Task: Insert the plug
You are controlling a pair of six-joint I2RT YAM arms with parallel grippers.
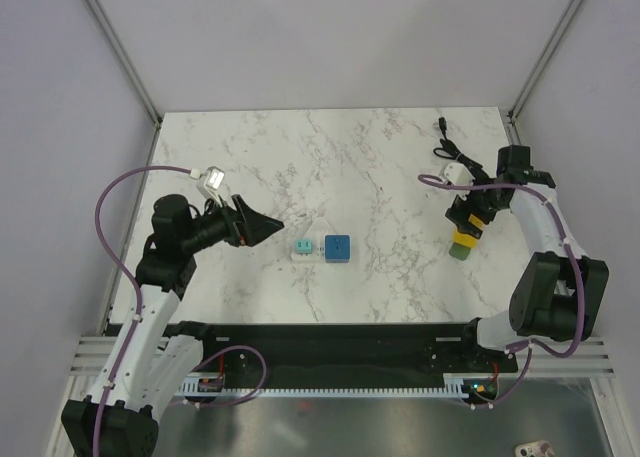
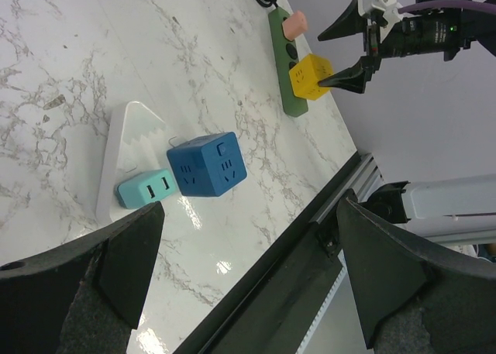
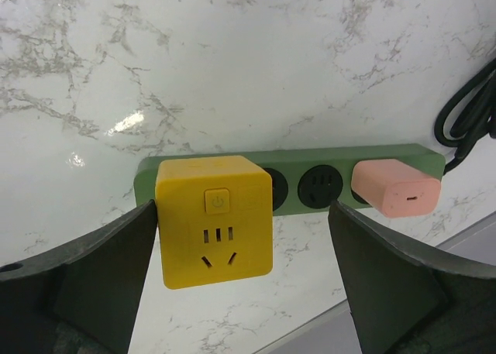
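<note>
The right pincer point(image 3: 242, 214) hangs spread above the yellow plug point(image 3: 215, 238) on the green strip point(image 3: 387, 154); the left pincer point(image 2: 249, 207) gapes too.

Yellow cube plug point(image 3: 215, 221), green power strip point(image 3: 294, 156), pink adapter block point(image 3: 397, 188). Blue cube socket point(image 2: 207, 165), teal charger point(image 2: 146, 189); white marble bench point(image 1: 330, 157) veined grey.

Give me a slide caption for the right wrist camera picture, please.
Open right gripper above a yellow cube adapter on a green power strip, a pink plug at its other end.
</note>
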